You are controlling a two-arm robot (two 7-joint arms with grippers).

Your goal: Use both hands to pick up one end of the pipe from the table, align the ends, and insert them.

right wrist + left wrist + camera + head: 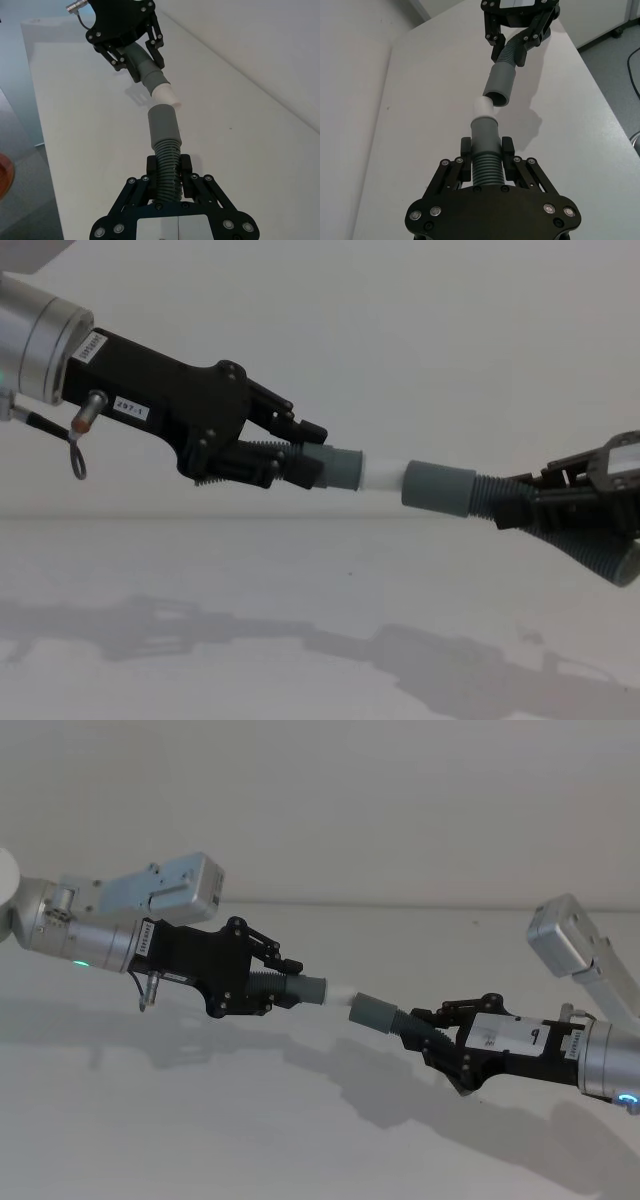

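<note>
While claws grip ribbed hoses, smooth white tip (383, 473), wider grey cuff (438, 487)

White-tipped hose piece (300, 990) facing wider grey-cuffed piece (378, 1014); tips nr, unjoined

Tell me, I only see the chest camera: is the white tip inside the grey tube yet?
Observer: Not yet. The right wrist view shows a gap between the white tip and the plain cuff.
Operator: Are they lined up?
Observer: Not quite. In the left wrist view the tip sits toward one side of the cuff's open mouth.
Operator: Where is my right one grabbing?
Observer: The right gripper has its jaws shut on the right hose piece, on the ribs just behind the cuff. The left gripper holds the left hose piece the same way.
</note>
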